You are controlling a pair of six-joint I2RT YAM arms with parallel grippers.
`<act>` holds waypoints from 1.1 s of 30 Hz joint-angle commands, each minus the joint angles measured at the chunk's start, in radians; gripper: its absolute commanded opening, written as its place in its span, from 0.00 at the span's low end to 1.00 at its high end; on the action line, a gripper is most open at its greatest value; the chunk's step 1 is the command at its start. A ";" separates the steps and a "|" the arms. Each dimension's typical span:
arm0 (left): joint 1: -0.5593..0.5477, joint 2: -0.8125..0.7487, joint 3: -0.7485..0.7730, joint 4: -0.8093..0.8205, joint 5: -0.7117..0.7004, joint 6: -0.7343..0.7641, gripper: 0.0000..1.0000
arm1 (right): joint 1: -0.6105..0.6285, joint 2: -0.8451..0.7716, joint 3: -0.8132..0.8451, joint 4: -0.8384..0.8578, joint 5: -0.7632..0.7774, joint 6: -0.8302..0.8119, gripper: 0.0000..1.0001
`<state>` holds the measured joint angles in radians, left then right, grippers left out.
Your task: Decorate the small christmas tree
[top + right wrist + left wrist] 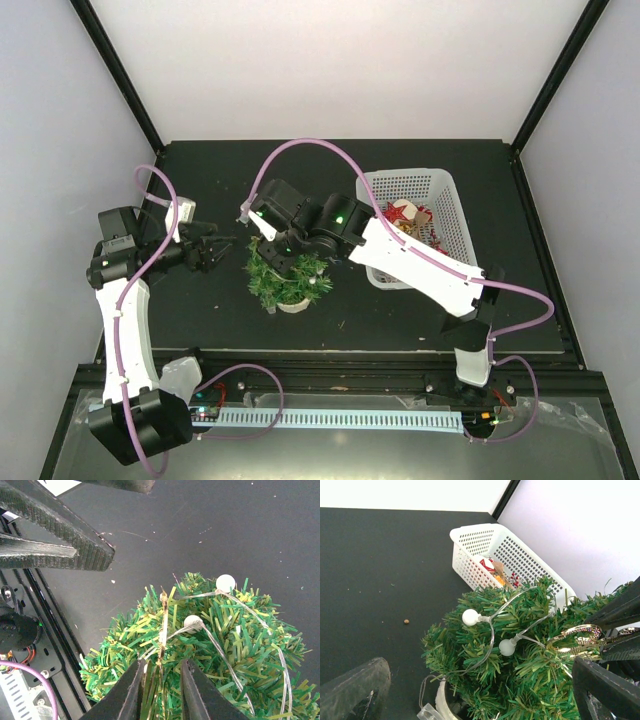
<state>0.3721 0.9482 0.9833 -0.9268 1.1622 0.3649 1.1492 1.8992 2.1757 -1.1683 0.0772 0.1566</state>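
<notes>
The small christmas tree stands mid-table on a pale round base, with a string of white bulb lights draped on it. It also shows in the left wrist view and the right wrist view. My right gripper is right over the treetop; its jaws stand close together on a thin gold ornament that rests in the branches. The ornament also shows in the left wrist view. My left gripper is open and empty, just left of the tree.
A white mesh basket with red and gold ornaments stands right of the tree, behind my right arm; it also shows in the left wrist view. A clear battery box lies by the tree's base. Black frame posts line the table.
</notes>
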 commanded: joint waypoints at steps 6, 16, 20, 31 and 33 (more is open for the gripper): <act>0.007 -0.025 0.003 0.016 -0.001 -0.006 0.99 | -0.009 -0.050 0.003 -0.013 0.059 0.002 0.23; 0.007 -0.029 0.002 0.021 -0.002 -0.012 0.99 | -0.013 -0.100 0.014 -0.015 0.068 0.011 0.21; 0.007 -0.031 0.002 0.022 -0.003 -0.014 0.99 | -0.013 -0.103 0.002 -0.016 0.060 0.009 0.15; 0.007 -0.031 0.000 0.025 -0.009 -0.020 0.99 | -0.013 -0.089 -0.021 -0.014 0.036 0.005 0.05; 0.008 -0.032 0.000 0.025 -0.009 -0.020 0.99 | -0.013 -0.089 -0.023 -0.017 0.028 0.007 0.04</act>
<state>0.3721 0.9287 0.9825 -0.9184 1.1515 0.3542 1.1419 1.8145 2.1574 -1.1759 0.1204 0.1623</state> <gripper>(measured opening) 0.990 0.048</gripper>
